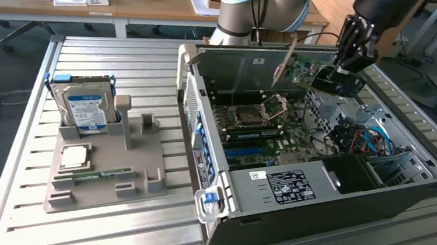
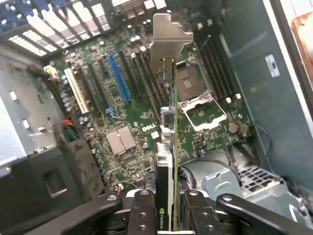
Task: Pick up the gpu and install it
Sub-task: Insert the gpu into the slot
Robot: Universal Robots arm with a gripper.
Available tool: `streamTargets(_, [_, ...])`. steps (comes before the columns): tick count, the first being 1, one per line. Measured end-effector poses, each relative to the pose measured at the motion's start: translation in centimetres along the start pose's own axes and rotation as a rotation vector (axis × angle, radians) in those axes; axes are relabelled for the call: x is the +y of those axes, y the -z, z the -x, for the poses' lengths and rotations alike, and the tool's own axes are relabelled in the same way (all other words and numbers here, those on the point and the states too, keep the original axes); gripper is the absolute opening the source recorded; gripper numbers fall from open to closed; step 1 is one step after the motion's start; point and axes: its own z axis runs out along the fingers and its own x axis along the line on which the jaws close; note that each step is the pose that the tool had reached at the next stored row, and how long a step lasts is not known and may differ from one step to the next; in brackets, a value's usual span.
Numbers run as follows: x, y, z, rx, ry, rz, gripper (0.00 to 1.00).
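Observation:
The gpu hangs in the air above the open computer case, over its far end, with my gripper shut on it. Its green board is tilted and its pale metal bracket points toward the exterior view's left. In the wrist view the gpu shows edge-on between my two black fingers, with the bracket at the far end. Below it lies the motherboard with a blue slot and the bare processor socket. The card is clear of the board.
On the slatted metal table, a grey holder at the exterior view's left carries a silver hard drive, a processor chip and a small memory stick. A labelled silver box and a black box fill the case's near side.

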Motion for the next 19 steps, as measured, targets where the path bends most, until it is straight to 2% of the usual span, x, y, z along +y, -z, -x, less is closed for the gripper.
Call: streamTargets(19, [-0.01,-0.23,-0.01,0.0125,0.329,0.0156,0.27])
